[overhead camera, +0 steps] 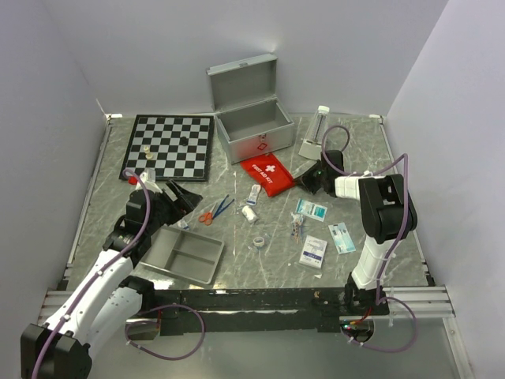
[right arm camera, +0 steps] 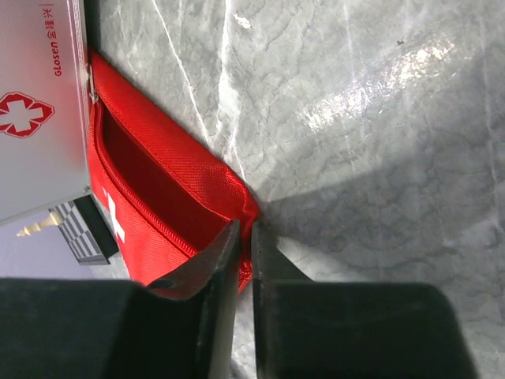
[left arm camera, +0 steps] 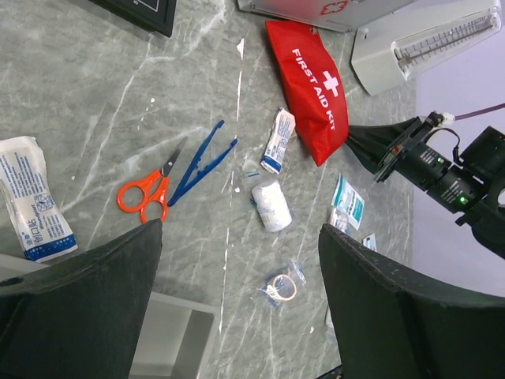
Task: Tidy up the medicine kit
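Counted: one medicine kit (overhead camera: 251,134), one red first-aid pouch (overhead camera: 267,174), one grey tray (overhead camera: 170,251), one chessboard (overhead camera: 170,146), one pair of orange scissors (left arm camera: 146,193), one pair of blue tweezers (left arm camera: 201,162) and one bandage roll (left arm camera: 271,205). Several small packets (overhead camera: 313,252) lie scattered, and their number is uncertain.

The pieces on the chessboard are too small to identify. The kit's interior is hard to make out. The left wrist view cuts the kit off at its top edge.

The kit stands far centre with its lid raised. The right gripper (right arm camera: 245,229) is to its near right, jaws drawn almost together on the corner of the pouch, which lies against the kit's front. The left gripper (left arm camera: 237,260) is well apart to the near left, spread wide and holding nothing.
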Robot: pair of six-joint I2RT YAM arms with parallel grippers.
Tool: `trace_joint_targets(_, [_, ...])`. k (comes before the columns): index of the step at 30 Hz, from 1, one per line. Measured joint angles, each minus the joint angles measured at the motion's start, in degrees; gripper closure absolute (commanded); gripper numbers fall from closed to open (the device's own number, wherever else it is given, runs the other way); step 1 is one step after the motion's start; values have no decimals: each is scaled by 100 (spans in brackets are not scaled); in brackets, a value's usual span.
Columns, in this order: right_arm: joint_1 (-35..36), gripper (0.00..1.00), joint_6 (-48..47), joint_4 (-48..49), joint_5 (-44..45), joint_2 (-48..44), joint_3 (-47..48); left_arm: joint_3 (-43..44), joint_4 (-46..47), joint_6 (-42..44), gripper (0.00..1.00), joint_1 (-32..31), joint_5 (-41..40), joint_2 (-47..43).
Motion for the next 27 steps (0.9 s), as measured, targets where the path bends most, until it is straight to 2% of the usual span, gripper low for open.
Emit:
trace_joint_targets(2, [0,100,-44,44,2,-7,-31,-7,0,-20,15,0,-2,0])
trace_joint_targets(9, [0,100,-323,120,83,-354,-369,-9,-4,-57,15,0,-11,-66])
trace_joint_targets(14, [70,100,-647,-282,426,-1650,-933,-7,-22,-57,15,0,-42,-111])
trace_joint_targets(20, [560,100,-1250,-780,968,-3438,-872,28,-92,-48,15,0,-63,-111])
trace_joint_targets(23, [839,100,-1582,-1071,1084,-3871,-835,68,-92,-44,15,0,-96,-111])
trace_joint_targets(27, [1235,100,-2350,-1617,973,-3897,-586,177,-105,2,14,0,-214,-98])
